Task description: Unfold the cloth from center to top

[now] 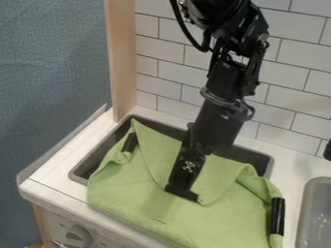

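Gripper in solid black points down onto the middle of the soft, light green cloth, beside the loose tip of its folded flap; whether it is wide, narrow or gripping fabric, I cannot tell. The step in hand looks like taking that flap at the centre. It wants a pinch of the upper layer alone, close to the tip, then a slight lift and a low, slow sweep toward the white-tiled wall, easing down as the fold opens. Too deep a bite could drag the layer beneath. The cloth drapes over the dark grey rectangular basin and onto the smooth white counter, matte and creased, its sides curling near two glossy black cylindrical pieces, which might snag the fabric.
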Robot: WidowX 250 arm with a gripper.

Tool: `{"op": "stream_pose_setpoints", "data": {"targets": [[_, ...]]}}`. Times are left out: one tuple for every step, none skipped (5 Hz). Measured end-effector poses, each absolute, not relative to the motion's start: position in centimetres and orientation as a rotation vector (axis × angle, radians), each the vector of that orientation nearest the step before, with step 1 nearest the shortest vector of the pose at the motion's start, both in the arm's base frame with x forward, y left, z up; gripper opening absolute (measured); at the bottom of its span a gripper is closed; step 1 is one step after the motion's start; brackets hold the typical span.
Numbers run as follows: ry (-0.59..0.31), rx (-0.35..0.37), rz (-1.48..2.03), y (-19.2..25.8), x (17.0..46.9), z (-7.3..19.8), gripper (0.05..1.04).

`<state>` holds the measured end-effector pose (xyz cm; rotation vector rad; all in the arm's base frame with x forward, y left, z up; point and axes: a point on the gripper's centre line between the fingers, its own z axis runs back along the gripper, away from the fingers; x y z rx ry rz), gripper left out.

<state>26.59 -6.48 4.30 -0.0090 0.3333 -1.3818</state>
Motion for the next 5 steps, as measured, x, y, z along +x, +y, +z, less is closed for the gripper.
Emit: {"op": "stream_pose_setpoints", "data": {"targets": [[0.367, -0.026, -1.382, -6.3, 26.2, 3.4, 0.999], [0.35, -0.039, -1.429, -6.0, 26.5, 2.9, 0.999], [0.342, -0.049, -1.442, -6.1, 26.7, 2.4, 0.999], [0.363, -0.07, -1.439, -5.8, 26.7, 1.2, 0.999], [0.341, -0.104, -1.441, -5.1, 27.6, 0.1, 0.999]]}}
